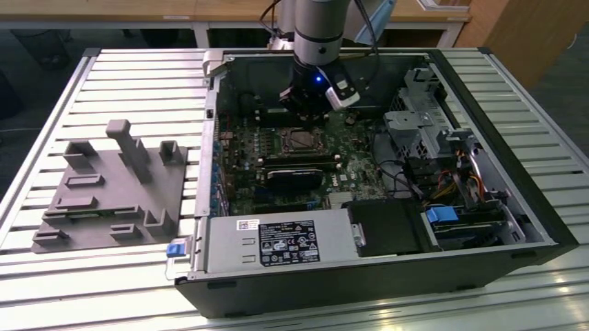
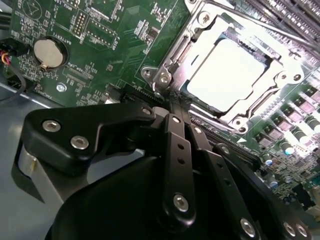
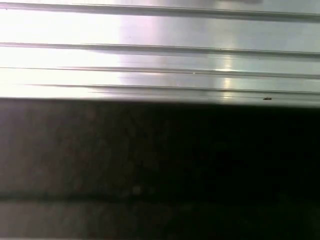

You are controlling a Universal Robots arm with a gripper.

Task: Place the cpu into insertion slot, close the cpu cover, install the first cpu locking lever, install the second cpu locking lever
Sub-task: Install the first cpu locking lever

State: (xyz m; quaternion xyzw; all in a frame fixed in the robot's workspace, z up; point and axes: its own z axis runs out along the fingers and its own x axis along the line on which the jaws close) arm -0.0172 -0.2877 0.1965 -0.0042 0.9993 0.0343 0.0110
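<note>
In the exterior view my gripper reaches down into the open computer case, just behind the insertion slot on the green motherboard. The second wrist view shows the pale, bright cpu lying in the slot. The silver cpu cover lies flat around it as a frame. My gripper is shut, its black fingers pressed together with nothing visible between them. The fingertips sit at the socket's near corner. I cannot tell how the locking levers stand.
A black block sits on the board in front of the socket. The power supply, drive cage and cables crowd the case. A grey fixture plate lies on the slatted table at the exterior view's left. A coin battery is nearby.
</note>
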